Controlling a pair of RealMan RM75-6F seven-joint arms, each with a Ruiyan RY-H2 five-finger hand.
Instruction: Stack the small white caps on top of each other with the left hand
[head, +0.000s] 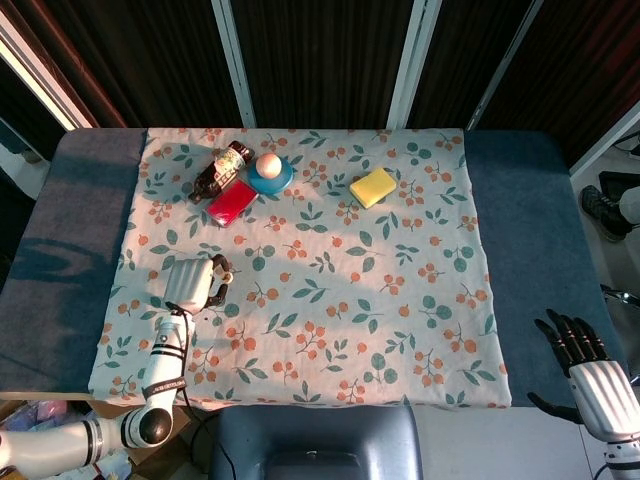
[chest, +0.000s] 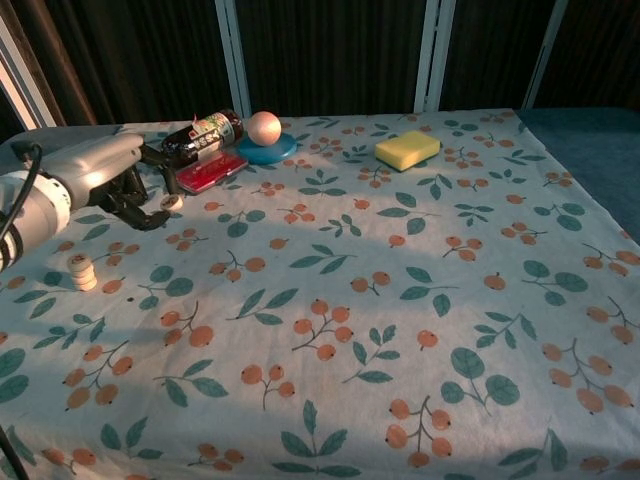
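Observation:
A short stack of small white caps (chest: 82, 271) stands on the flowered cloth near its left edge; the head view does not show it plainly. My left hand (chest: 108, 177) (head: 194, 283) hovers above and to the right of the stack, apart from it. It pinches one small white cap (chest: 172, 202) (head: 225, 268) at its fingertips. My right hand (head: 588, 368) hangs off the table's right front corner with its fingers spread and nothing in it.
At the back left lie a brown bottle (chest: 195, 138), a red box (chest: 208, 171) and a blue plate (chest: 266, 152) bearing a pale ball (chest: 264, 127). A yellow sponge (chest: 407, 149) sits at the back middle.

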